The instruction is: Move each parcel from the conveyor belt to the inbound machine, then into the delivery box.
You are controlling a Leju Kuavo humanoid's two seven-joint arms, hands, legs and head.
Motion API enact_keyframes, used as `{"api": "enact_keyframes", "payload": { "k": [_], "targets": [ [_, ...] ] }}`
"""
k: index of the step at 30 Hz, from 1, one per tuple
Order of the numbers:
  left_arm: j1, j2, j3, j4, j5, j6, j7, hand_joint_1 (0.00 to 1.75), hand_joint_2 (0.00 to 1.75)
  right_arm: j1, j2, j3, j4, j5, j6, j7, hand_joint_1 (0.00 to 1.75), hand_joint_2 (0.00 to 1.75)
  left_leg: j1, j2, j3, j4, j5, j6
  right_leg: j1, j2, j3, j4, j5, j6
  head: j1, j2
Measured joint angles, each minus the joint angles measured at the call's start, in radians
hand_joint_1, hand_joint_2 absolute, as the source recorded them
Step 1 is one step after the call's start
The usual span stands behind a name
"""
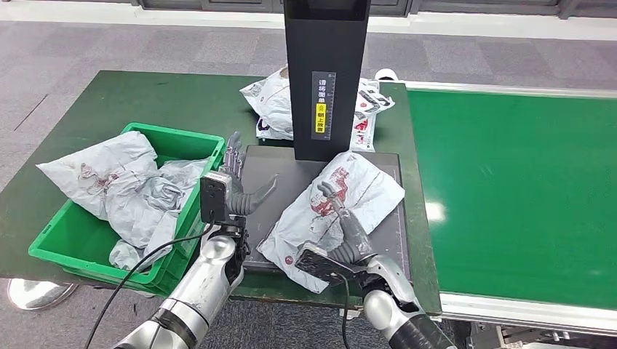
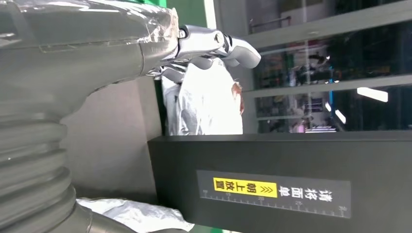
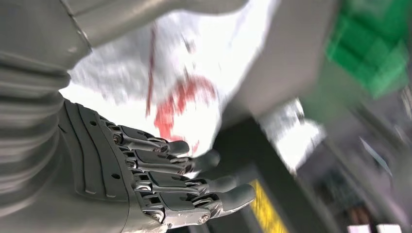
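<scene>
Grey-white crinkled plastic, that's what we're dealing with: in the head view the soft poly-mailer parcel with red print (image 1: 340,211) lies slantwise on the dark flat scanning plate of the inbound machine (image 1: 265,163), just near of its tall black column (image 1: 325,73), with the green conveyor belt (image 1: 509,189) to the right and the green plastic delivery box (image 1: 185,145), already holding several grey bags, to the left. The right hand (image 1: 340,218) moves over the parcel, fingers stretched along it, not visibly gripping; the left hand (image 1: 244,185) hovers with its fingers spread wide at the plate's left edge. Over to the left wrist view: its fingers (image 2: 214,43) hold nothing, parcel beyond them. Right wrist view, blurred: fingers (image 3: 184,179) extended beside the red print. Judging by the wrinkles, it's light, floppy and slick, so pinching a bunched fold or an edge looks safest.
</scene>
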Motion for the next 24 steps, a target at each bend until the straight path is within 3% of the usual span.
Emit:
{"api": "enact_keyframes", "payload": {
  "k": [5,12,16,17,20,21,24],
  "targets": [
    [-0.008,-0.002,-0.058,0.02,-0.073,0.011,0.04,0.0,1.75,0.016,-0.001,-0.082,-0.024,-0.101,-0.154,-0.139,0.0,1.75,-0.001,0.0,0.0,0.0,0.0,0.0,0.0,0.0,0.0,0.0,0.0,0.0,0.0,0.0],
    [-0.084,-0.01,-0.212,0.22,-0.385,-0.02,0.282,0.0,1.75,0.011,0.0,-0.197,-0.023,-0.213,-0.252,-0.248,0.0,1.75,-0.001,0.0,0.0,0.0,0.0,0.0,-0.001,0.0,0.0,0.0,0.001,0.001,0.0,0.0],
    [-0.103,-0.013,-0.297,0.317,-0.487,-0.041,0.349,0.0,1.75,0.007,0.002,-0.251,-0.018,-0.225,-0.266,-0.27,0.0,1.75,-0.001,0.001,0.0,0.0,0.0,0.0,-0.001,0.001,0.0,0.0,0.001,0.001,0.0,0.0],
    [-0.108,-0.014,-0.311,0.333,-0.501,-0.051,0.361,0.11,1.75,0.006,0.002,-0.259,-0.016,-0.226,-0.267,-0.272,0.0,1.75,-0.001,0.001,0.0,0.0,0.0,0.0,-0.001,0.001,0.0,0.0,0.001,0.001,0.0,0.0],
    [-0.13,-0.014,-0.357,0.382,-0.596,-0.14,0.431,1.42,1.75,-0.002,0.009,-0.28,-0.007,-0.227,-0.261,-0.273,0.0,1.75,-0.001,0.0,0.0,0.0,0.0,0.0,0.0,0.0,0.0,0.0,0.001,0.0,0.0,0.0],
    [-0.14,-0.015,-0.375,0.397,-0.635,-0.178,0.455,1.75,1.75,-0.006,0.013,-0.287,-0.003,-0.226,-0.258,-0.272,0.0,1.75,-0.001,-0.001,0.0,0.0,0.0,0.0,0.0,0.0,0.001,0.0,0.001,0.0,0.0,0.0],
    [-0.173,-0.016,-0.426,0.431,-0.712,-0.246,0.5,1.75,1.75,-0.015,0.024,-0.304,0.007,-0.218,-0.25,-0.271,0.0,1.75,0.0,-0.003,0.003,0.0,0.0,0.0,0.0,-0.003,0.005,0.0,-0.001,0.0,0.0,0.0]
  ]
}}
